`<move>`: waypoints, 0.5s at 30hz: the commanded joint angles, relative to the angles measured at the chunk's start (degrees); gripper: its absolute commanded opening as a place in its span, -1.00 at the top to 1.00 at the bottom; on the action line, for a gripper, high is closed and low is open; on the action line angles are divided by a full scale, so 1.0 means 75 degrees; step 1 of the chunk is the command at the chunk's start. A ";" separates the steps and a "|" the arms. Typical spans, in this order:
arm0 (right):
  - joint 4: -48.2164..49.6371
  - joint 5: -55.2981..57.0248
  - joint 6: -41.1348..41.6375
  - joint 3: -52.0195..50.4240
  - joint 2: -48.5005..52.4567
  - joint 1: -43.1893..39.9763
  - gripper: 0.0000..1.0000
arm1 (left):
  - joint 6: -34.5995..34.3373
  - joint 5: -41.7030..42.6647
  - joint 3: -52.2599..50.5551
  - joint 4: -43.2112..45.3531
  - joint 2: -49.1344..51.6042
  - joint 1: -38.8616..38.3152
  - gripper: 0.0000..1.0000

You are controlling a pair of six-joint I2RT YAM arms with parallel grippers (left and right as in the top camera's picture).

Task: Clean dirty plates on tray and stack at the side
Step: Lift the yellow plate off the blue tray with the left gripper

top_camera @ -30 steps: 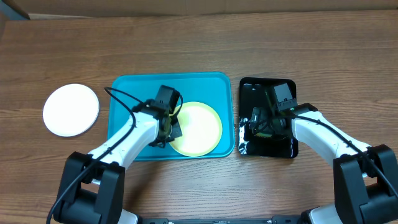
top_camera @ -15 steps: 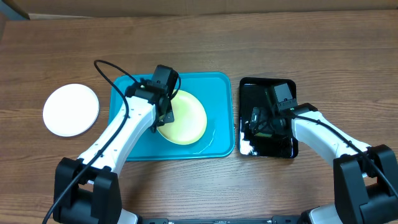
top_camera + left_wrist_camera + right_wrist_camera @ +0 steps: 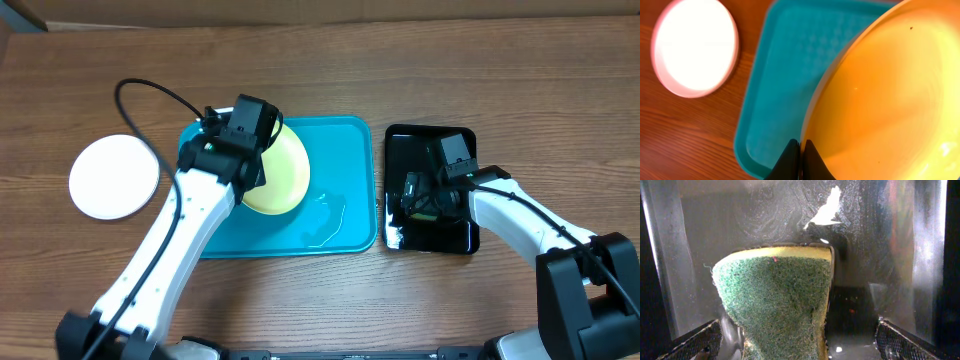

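here, left claw (image 3: pixel 801 150) clamps yellow-green plate (image 3: pixel 890 100) over turquoise tray (image 3: pixel 785 65); right claw (image 3: pixel 800 340) gapes around sponge (image 3: pixel 775 300) in black tray (image 3: pixel 880 240).

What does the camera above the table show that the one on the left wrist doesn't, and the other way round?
Only the overhead view shows the black tray with the right pincer over it, and a wet patch on the turquoise tray. Only the left wrist view shows, close up, the left pincer shut on the rim of the yellow-green plate, and tiny dark specks on it. Both show the turquoise tray, that plate tilted above it, and the white plate on the wooden table beside it.
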 commanded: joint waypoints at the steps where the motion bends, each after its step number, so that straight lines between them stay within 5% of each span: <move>1: 0.0023 0.0079 0.0035 -0.0044 0.0009 -0.0026 -1.00 | 0.0090 -0.1122 0.0192 0.0041 -0.0469 -0.0411 0.92; 15: 0.0023 0.0079 0.0035 -0.0044 0.0009 -0.0026 -1.00 | 0.0446 -0.4876 0.0189 0.0023 -0.0356 -0.2742 0.92</move>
